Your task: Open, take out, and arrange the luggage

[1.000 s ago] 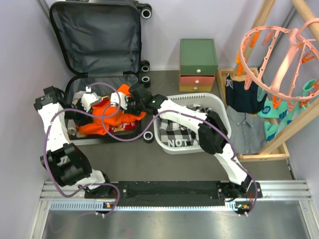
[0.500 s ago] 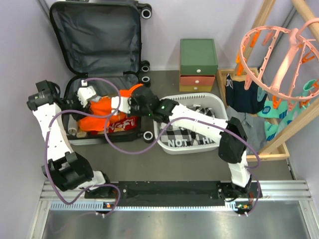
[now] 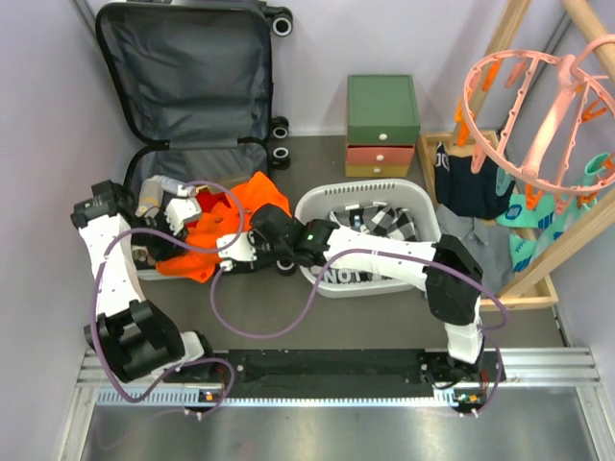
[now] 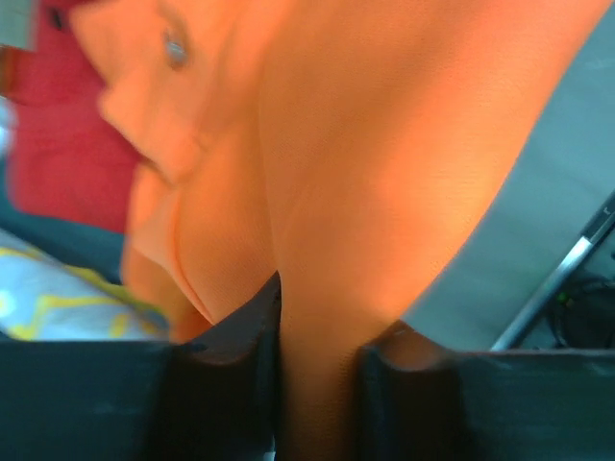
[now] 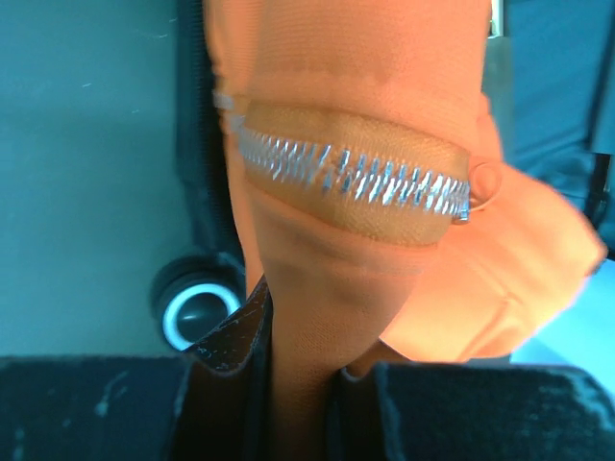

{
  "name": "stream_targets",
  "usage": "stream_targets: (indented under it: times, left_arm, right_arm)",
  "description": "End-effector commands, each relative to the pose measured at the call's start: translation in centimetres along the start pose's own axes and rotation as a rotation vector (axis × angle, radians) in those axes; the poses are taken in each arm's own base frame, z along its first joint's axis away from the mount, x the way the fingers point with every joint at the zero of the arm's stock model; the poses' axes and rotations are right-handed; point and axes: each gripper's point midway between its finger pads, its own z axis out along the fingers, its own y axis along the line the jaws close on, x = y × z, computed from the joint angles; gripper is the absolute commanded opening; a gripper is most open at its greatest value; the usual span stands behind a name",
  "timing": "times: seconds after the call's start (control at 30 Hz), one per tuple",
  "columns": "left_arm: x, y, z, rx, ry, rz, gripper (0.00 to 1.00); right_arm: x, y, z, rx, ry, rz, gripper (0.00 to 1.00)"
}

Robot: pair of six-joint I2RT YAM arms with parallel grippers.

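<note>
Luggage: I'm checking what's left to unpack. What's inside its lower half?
An orange garment lies bunched in the luggage, a red item and yellow-patterned fabric beside it. Whatever lies underneath is covered.

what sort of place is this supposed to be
Probably a staged laundry or bedroom corner for robot trials: an open suitcase, a white laundry basket, and a pink peg hanger on a wooden rack.

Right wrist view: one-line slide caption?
Right gripper pinches an orange garment near its zipper, with a suitcase wheel in the background.
</note>
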Motion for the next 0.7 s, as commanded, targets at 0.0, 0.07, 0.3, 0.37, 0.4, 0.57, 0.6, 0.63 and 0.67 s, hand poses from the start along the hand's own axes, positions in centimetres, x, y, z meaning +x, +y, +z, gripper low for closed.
stream_targets:
  times: [0.0, 0.07, 0.3, 0.37, 0.4, 0.57, 0.6, 0.63, 0.67]
  left_arm:
    - [1.3, -3.2, -0.3, 0.086, 0.063, -0.097, 0.54]
    - [0.4, -3.3, -0.5, 0.070, 0.031, -0.183, 0.62]
    - [-2.6, 0.9, -3.5, -0.198, -0.095, -0.588, 0.78]
    - [-3.7, 1.2, -4.7, -0.235, -0.171, -0.657, 0.83]
    - [-4.1, 1.2, -5.1, -0.240, -0.196, -0.673, 0.85]
    - [-5.9, 1.8, -7.5, -0.310, -0.302, -0.802, 0.90]
    - [-5.3, 2.9, -7.9, -0.363, -0.299, -0.838, 0.90]
    - [-4.5, 3.8, -8.0, -0.407, -0.291, -0.899, 0.89]
    - [-3.7, 4.5, -8.2, -0.449, -0.298, -1.043, 0.87]
  right_arm:
    - [0.4, 2.9, -0.5, -0.084, 0.024, 0.012, 0.00]
    - [0.6, 3.1, -0.2, -0.079, 0.018, 0.017, 0.00]
    - [3.3, 5.4, 1.1, -0.087, 0.064, 0.039, 0.00]
    - [3.7, 5.8, 1.4, -0.075, 0.061, 0.053, 0.00]
    - [3.6, 5.8, 1.5, -0.063, 0.054, 0.067, 0.00]
    - [3.4, 5.9, 2.1, -0.045, 0.024, 0.098, 0.00]
    - [3.5, 5.6, 2.3, -0.026, 0.023, 0.099, 0.00]
    - [3.8, 5.6, 2.5, -0.017, 0.030, 0.099, 0.00]
    - [4.2, 5.8, 2.7, -0.011, 0.041, 0.097, 0.00]
